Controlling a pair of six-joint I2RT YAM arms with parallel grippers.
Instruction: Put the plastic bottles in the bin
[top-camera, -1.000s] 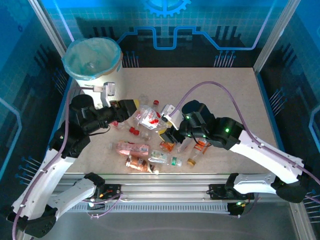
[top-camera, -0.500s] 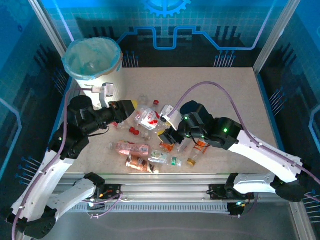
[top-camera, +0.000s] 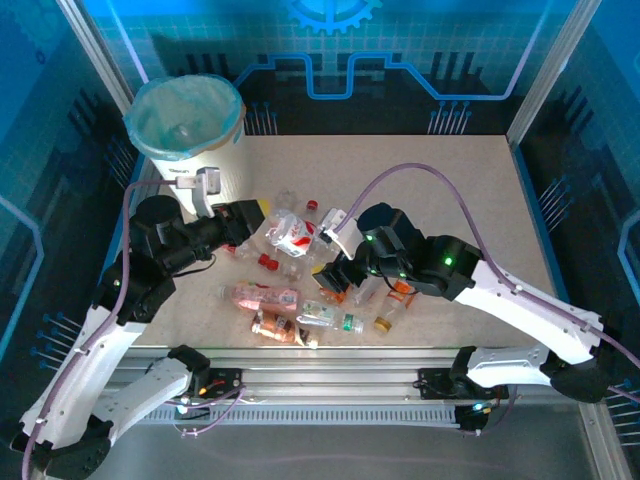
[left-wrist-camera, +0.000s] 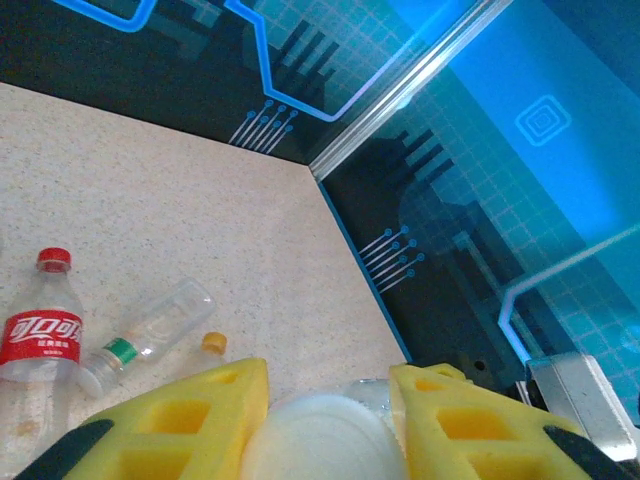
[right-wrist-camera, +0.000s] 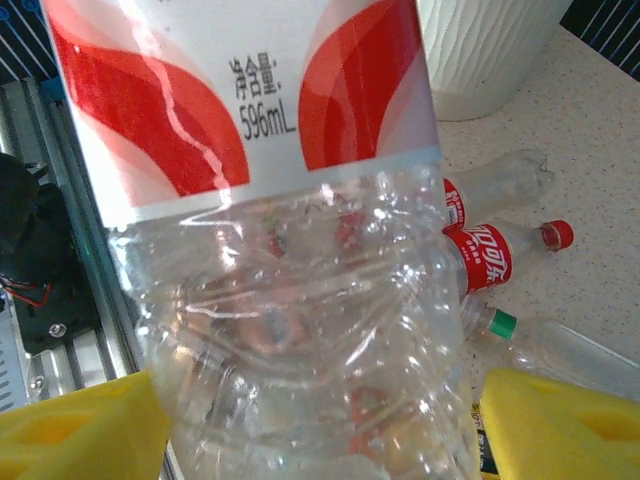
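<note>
Jaws of the right gripper (top-camera: 333, 276) are opening around a crushed bottle (right-wrist-camera: 300, 300) with a red-and-white label. Its clear body is between the two yellow pads (right-wrist-camera: 70, 430) in the right wrist view. Jaws of the left gripper (top-camera: 248, 212) flank a white round end (left-wrist-camera: 325, 440), touching it on both sides in the left wrist view. Whether they squeeze it, and whether it belongs to that same bottle, cannot be told.

Over the last second the left gripper slides a little toward the left of the overhead frame. The labelled bottle drifts the same way, and the right arm leans after it. The loose bottles (top-camera: 265, 297) in the lower centre lie as they did.

The shift suggests a handover in progress, with the bottle travelling toward the bin (top-camera: 205, 158). The bin stands at the upper left of the overhead frame, just beyond the left arm. The bottle sits near the middle of the frame, to the lower right of the bin and not yet over its rim. With roughly ten bottles scattered on the table (top-camera: 450, 180), the job looks far from finished. A slip between the two grippers would drop the bottle back among the others.
</note>
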